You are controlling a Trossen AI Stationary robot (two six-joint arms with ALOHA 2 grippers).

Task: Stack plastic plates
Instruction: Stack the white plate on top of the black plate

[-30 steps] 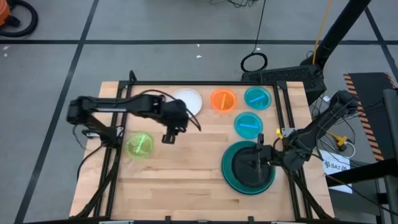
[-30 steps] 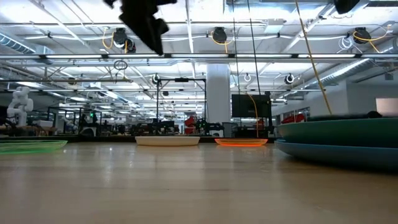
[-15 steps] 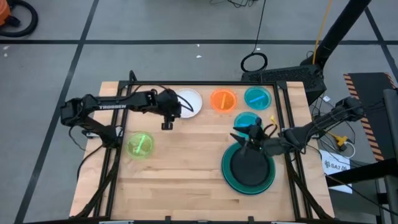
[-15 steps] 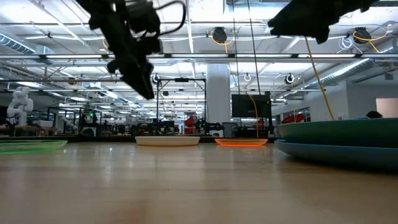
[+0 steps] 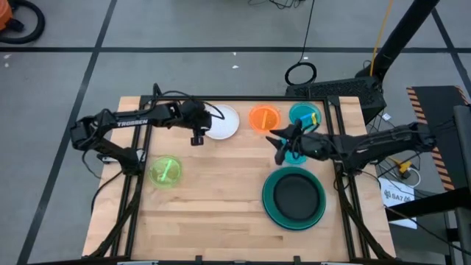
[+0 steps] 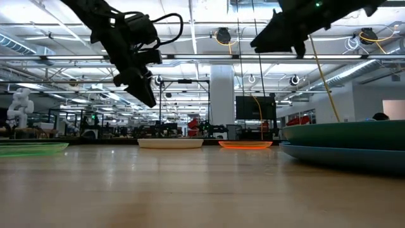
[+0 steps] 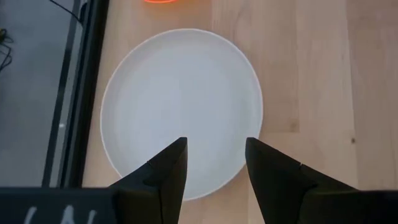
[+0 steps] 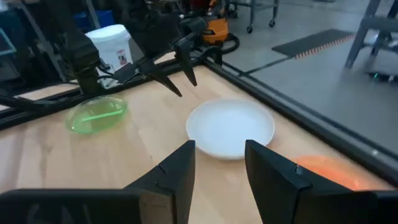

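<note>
The left hand [image 7: 211,168] is hovering, fingers apart and empty, over the white plate [image 7: 181,112] as if to lift it, while the right hand [image 5: 282,144], also spread and empty, is hanging near the cyan plate [image 5: 305,115].

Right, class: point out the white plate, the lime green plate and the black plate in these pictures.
white plate [image 7: 181,106], left wrist view, centre of its flat face.
lime green plate [image 5: 165,172], high view, middle of the plate.
black plate [image 5: 295,196], high view, centre, where it sits in the large teal plate.
</note>
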